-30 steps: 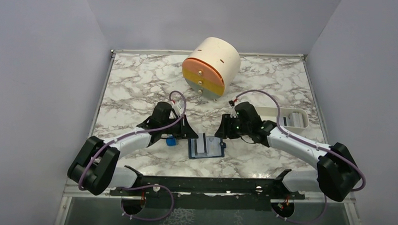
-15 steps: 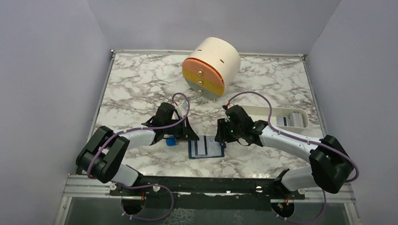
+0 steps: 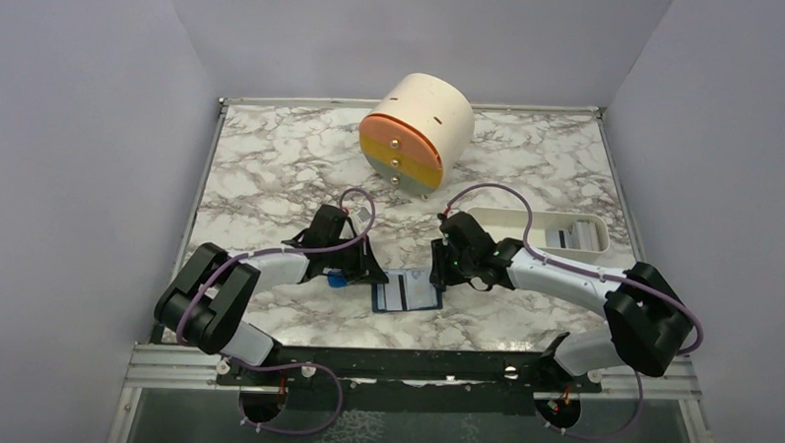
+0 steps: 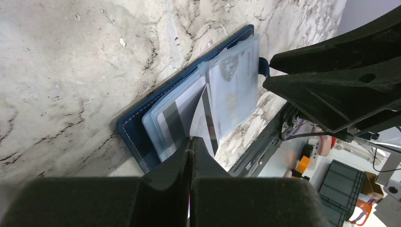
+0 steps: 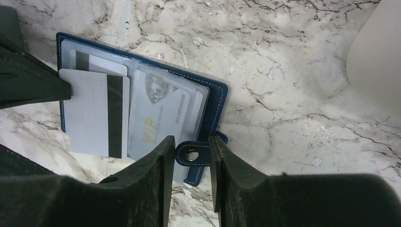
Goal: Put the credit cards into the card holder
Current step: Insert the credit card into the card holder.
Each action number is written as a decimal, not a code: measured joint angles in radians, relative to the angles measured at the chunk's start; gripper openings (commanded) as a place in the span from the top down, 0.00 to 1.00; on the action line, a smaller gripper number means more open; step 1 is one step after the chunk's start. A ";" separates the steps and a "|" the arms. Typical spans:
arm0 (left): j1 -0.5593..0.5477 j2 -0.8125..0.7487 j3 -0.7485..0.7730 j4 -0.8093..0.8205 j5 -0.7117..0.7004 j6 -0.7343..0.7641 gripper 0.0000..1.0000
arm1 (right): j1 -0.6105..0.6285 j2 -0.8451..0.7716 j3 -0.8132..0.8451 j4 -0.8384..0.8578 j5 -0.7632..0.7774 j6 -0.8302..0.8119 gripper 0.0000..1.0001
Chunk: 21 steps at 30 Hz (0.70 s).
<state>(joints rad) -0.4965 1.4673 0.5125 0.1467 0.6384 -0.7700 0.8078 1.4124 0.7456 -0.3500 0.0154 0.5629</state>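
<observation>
The marble table [image 3: 272,158] carries a big cream drum [image 3: 432,110] lying on its side at the back, its orange and yellow face turned toward the arms. A white tray [image 3: 527,221] sits to the right with some pale flat pieces at its far end. Near the front edge, between the two arms, the card holder [image 3: 406,296] lies open and flat, with its clear pockets facing up. The left gripper [image 4: 191,142] is closed tight, pinching the edge of a credit card [image 5: 90,113] with a black stripe. That card lies over the holder's left half. The right gripper [image 5: 190,146] is down at the holder's right edge with a finger on each side of the snap tab [image 5: 194,153]. It is not squeezing the tab yet. A gold-lettered card [image 5: 158,118] is tucked in the right-hand pocket. A small blue block [image 3: 337,278] sits just beside the left gripper.
</observation>
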 measured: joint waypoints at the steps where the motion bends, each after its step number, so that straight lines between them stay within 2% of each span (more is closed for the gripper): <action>1: 0.000 0.001 0.002 -0.005 -0.002 0.002 1.00 | 0.002 0.001 0.000 0.000 0.003 -0.002 0.70; 12: 0.000 0.036 0.013 -0.007 -0.011 0.002 1.00 | 0.009 0.000 -0.014 0.017 0.023 -0.023 0.84; 21: 0.000 0.088 0.073 0.000 -0.005 0.002 1.00 | 0.009 -0.005 -0.094 0.122 0.027 -0.052 0.85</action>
<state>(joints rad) -0.4969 1.5551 0.5858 0.1467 0.6334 -0.7681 0.8169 1.4078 0.6514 -0.2276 0.0429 0.5110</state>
